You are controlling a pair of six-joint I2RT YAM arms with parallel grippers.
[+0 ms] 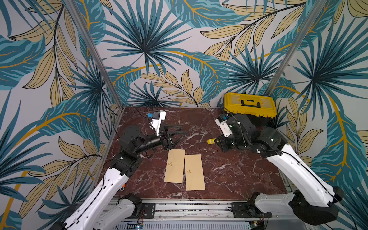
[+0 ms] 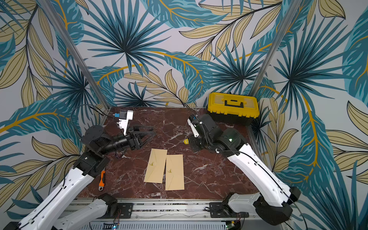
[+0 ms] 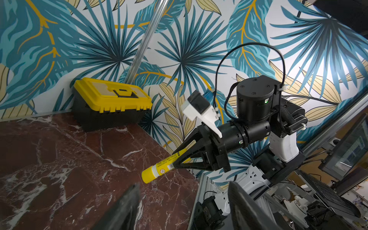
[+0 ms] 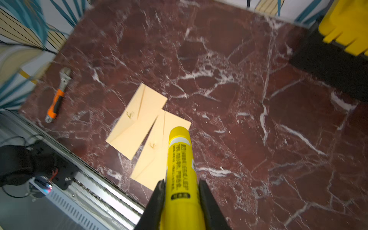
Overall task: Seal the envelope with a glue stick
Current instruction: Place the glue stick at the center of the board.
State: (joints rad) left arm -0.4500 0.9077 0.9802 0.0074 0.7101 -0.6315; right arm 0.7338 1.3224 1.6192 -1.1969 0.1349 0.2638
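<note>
I see a black toolbox (image 1: pixel 250 105) with its yellow lid closed in the far right corner of the red marble tabletop (image 1: pixel 229 175). An orange-handled adjustable wrench (image 2: pixel 102 180) lies flat near the left edge, well apart from it. Leaf-patterned wallpaper (image 1: pixel 179 39) covers the walls.

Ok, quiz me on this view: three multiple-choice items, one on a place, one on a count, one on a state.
1. Where is the toolbox?
A) far right corner
B) near left corner
C) table centre

2. How many envelopes lie on the table?
A) one
B) two
C) three

3. The glue stick is:
A) lying on the table
B) held in the right fingers
C) inside the toolbox

Answers:
1 A: it stands against the far wall on the robot's right.
2 B: two tan ones lie side by side.
3 B: the fingers clamp its body, above the table.
</note>
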